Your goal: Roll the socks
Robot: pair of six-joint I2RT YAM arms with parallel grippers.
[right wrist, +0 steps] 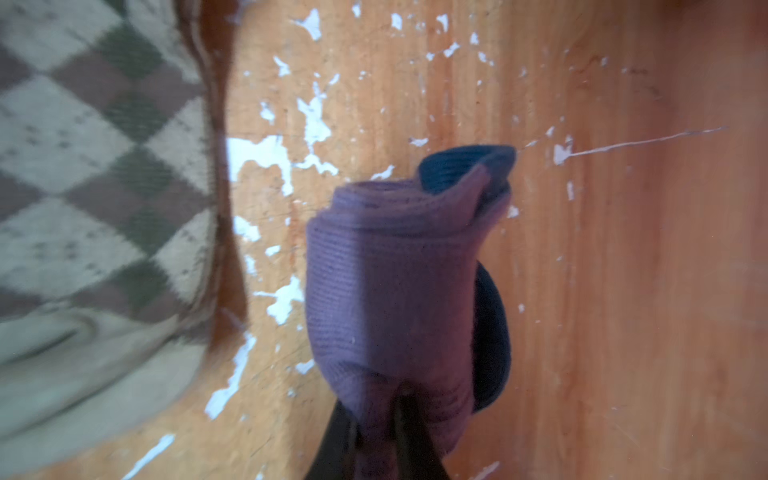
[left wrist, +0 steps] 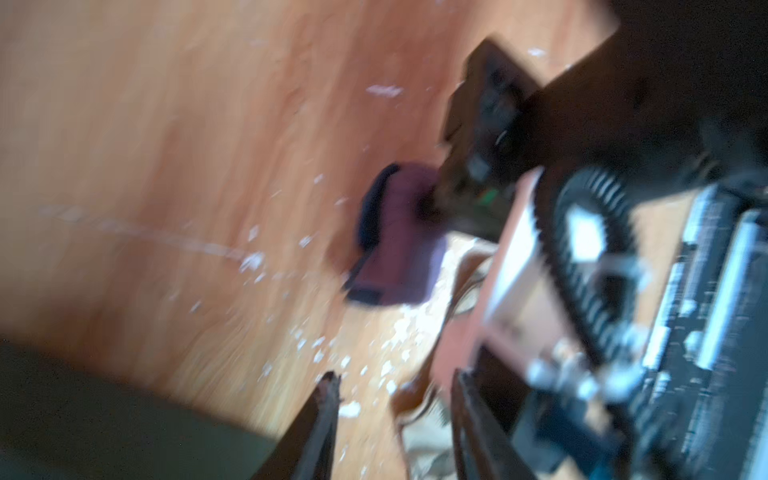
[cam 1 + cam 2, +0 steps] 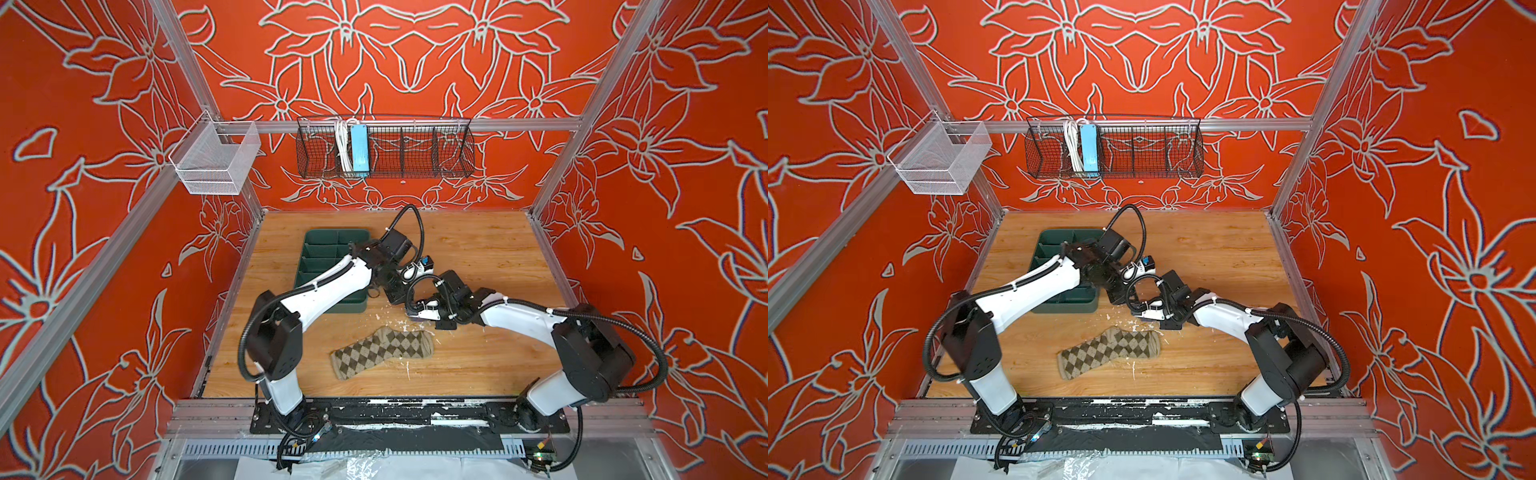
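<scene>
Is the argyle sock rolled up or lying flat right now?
Flat: in both top views the argyle sock lies spread out full length on the wooden table, unrolled.

Table [image 3: 478, 257]: wood-grain top, smooth, mild sheen. The right wrist view shows the finish chipped in many small white patches, with one thin white scratch.
Purple sock [image 1: 390, 282]: fine ribbed knit cloth, matt, with a darker navy knit part.
Argyle sock [image 3: 382, 351]: knit cloth, matt, slightly fuzzy.
Tray [image 3: 328, 239]: dark green plastic, smooth, matt.
Wire basket [image 3: 415, 149]: thin black metal wire.
Mesh basket [image 3: 216, 162]: fine white metal mesh.
Frame rails [image 3: 519, 124]: grooved bare metal, satin grey.
Arm shells [image 3: 328, 286]: smooth white plastic, slightly glossy.
Arm joints [image 3: 278, 336]: matt black.
Cable sleeves [image 3: 664, 363]: ribbed black plastic.
Walls [image 3: 665, 208]: matt red printed covering.
</scene>
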